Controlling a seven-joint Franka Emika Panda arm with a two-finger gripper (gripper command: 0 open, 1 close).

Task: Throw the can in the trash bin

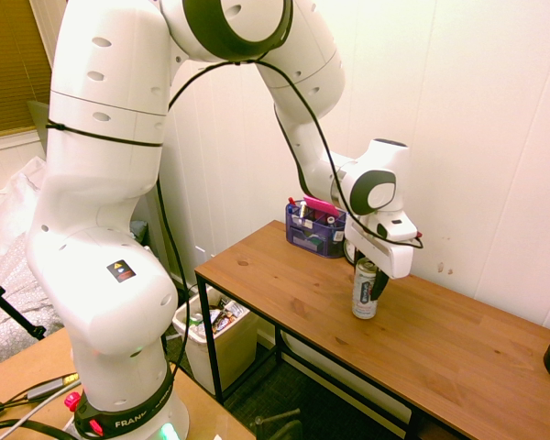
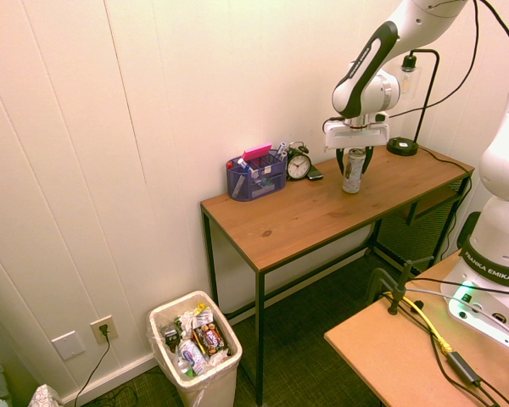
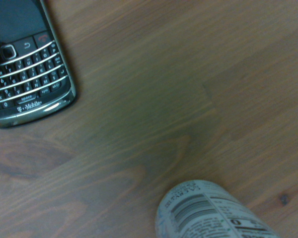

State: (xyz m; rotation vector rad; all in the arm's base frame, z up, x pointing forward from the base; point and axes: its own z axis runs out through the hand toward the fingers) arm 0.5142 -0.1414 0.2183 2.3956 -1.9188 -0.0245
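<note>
The can (image 1: 364, 295) (image 2: 353, 174) stands upright on the wooden table (image 1: 284, 284) (image 2: 297, 216), about midway between its front and back edges. My gripper (image 1: 368, 280) (image 2: 355, 161) hangs straight down over the can, one dark finger on each side of its upper half. The fingers stand close to the can's sides with a thin gap left, so the gripper is open. The can's printed side (image 3: 213, 213) also shows in the wrist view. The trash bin (image 1: 222, 353) (image 2: 205, 392) sits on the floor beside the table's far end, with colourful wrappers at its rim.
A black keypad phone (image 3: 25, 64) (image 2: 315, 175) lies on the table just behind the can. A black alarm clock (image 2: 299, 164) and a blue pen organizer (image 1: 313, 229) (image 2: 256, 178) stand by the wall. A black lamp base (image 2: 400, 146) sits at the table's other end.
</note>
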